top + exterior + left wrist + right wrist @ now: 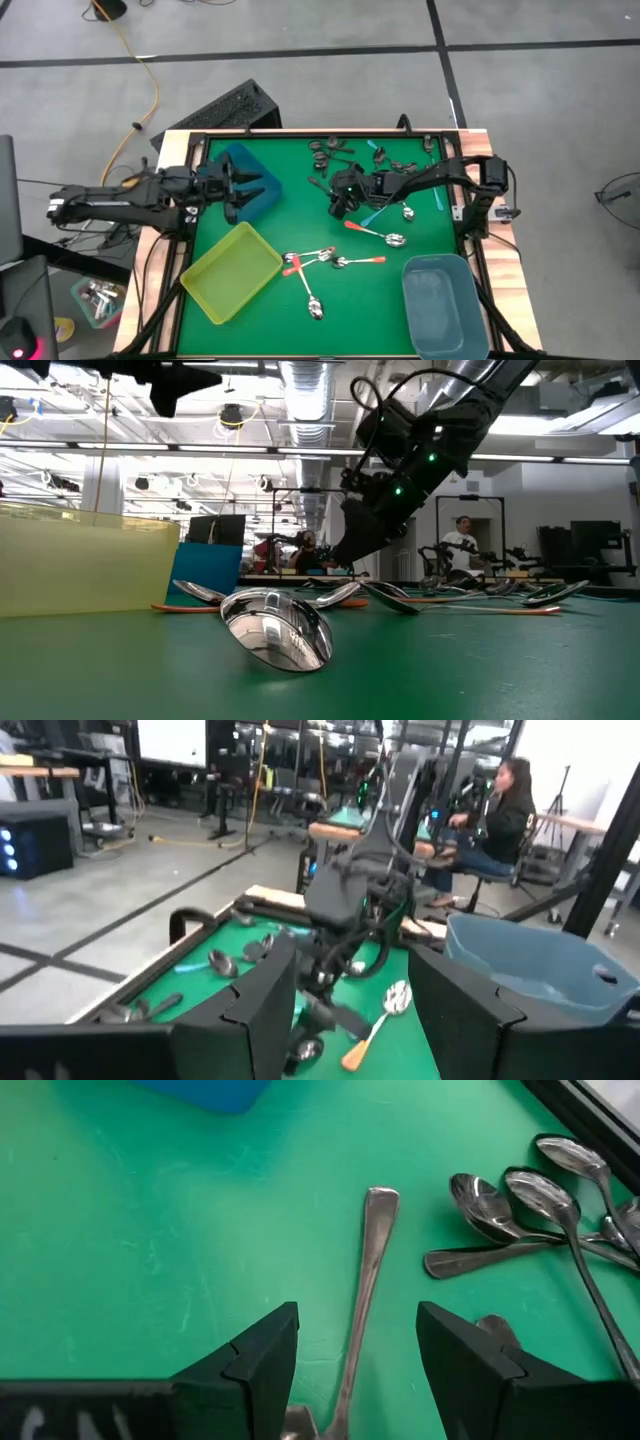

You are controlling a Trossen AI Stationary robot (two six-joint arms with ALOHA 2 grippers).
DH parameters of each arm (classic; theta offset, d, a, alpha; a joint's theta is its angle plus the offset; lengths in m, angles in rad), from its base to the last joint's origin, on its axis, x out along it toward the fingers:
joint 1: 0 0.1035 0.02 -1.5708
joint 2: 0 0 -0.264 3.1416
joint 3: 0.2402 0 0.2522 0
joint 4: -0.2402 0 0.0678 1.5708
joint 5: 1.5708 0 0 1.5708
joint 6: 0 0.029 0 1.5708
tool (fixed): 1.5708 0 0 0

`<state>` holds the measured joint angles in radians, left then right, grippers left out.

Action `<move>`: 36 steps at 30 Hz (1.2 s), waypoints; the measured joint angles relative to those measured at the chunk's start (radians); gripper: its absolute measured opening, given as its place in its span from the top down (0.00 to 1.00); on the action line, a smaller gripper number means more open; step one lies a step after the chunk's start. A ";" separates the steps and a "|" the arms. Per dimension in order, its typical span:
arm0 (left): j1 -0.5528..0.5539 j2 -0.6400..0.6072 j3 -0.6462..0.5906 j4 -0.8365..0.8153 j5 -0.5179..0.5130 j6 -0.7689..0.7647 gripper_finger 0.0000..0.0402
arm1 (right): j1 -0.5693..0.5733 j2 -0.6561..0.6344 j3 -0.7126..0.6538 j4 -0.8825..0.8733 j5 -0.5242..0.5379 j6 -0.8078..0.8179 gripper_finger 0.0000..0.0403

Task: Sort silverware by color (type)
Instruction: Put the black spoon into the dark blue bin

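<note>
Spoons of three kinds lie on the green table (300, 160): orange-handled ones (365, 229) near the middle, teal-handled ones (437, 197) out at three o'clock, and all-grey ones (330, 148) at twelve o'clock. The right gripper (355, 1355) hangs just above the table with its fingers spread on each side of one thin grey spoon handle (371, 1270), pinching nothing, while the left gripper (238, 190) waits at nine o'clock over the blue bin (262, 180), fingers spread too. I think these spoons are light, hard and slippery, so squeezing the thin handle near its middle looks best.
</note>
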<state>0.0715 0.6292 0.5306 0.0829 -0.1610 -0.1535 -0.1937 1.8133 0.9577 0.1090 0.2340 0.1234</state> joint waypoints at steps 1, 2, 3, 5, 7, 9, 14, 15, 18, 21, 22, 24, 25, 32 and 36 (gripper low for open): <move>0.000 -0.001 -0.015 0.031 -0.001 -0.001 0.56 | -0.004 0.009 -0.001 -0.008 -0.001 0.000 0.46; 0.000 -0.002 -0.031 0.053 -0.002 -0.005 0.56 | -0.006 0.018 -0.002 -0.013 -0.002 0.000 0.46; 0.000 -0.003 -0.045 0.067 -0.002 -0.015 0.56 | -0.006 0.029 -0.002 -0.006 -0.002 0.000 0.46; 0.000 -0.001 -0.067 0.105 0.000 -0.027 0.56 | -0.005 0.042 -0.001 -0.007 -0.003 0.000 0.46; 0.000 -0.002 -0.084 0.132 0.000 -0.033 0.56 | -0.006 0.042 -0.003 -0.025 -0.002 0.000 0.46; 0.000 -0.003 -0.097 0.152 -0.001 -0.033 0.56 | -0.009 0.042 -0.002 -0.022 0.000 0.000 0.46; 0.000 -0.005 -0.147 0.198 0.000 -0.054 0.56 | -0.034 0.042 -0.002 -0.024 -0.025 0.000 0.47; 0.000 -0.008 -0.157 0.215 0.001 -0.065 0.56 | -0.039 0.042 -0.002 -0.027 -0.038 0.001 0.48; 0.000 -0.009 -0.164 0.231 0.021 -0.074 0.56 | -0.040 0.061 -0.001 -0.029 -0.056 0.001 0.50; 0.000 -0.008 -0.164 0.228 0.026 -0.074 0.56 | -0.040 0.066 -0.001 -0.042 -0.086 0.001 0.52; 0.000 -0.009 -0.164 0.226 0.026 -0.071 0.56 | -0.040 0.075 -0.001 -0.032 -0.095 0.001 0.53; 0.000 -0.008 -0.164 0.224 0.025 -0.068 0.56 | -0.036 0.085 0.001 -0.034 -0.102 0.006 0.54; 0.000 -0.008 -0.164 0.224 0.025 -0.071 0.56 | -0.036 0.086 0.001 -0.038 -0.102 0.014 0.54; 0.000 -0.008 -0.164 0.227 0.024 -0.078 0.56 | -0.044 0.082 0.001 -0.063 -0.100 0.095 0.72; 0.000 -0.008 -0.164 0.242 0.024 -0.079 0.56 | -0.053 0.079 0.001 -0.091 -0.100 0.167 0.91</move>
<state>0.0719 0.6211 0.3662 0.3254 -0.1371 -0.2329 -0.2466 1.8923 0.9588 0.0179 0.1345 0.2908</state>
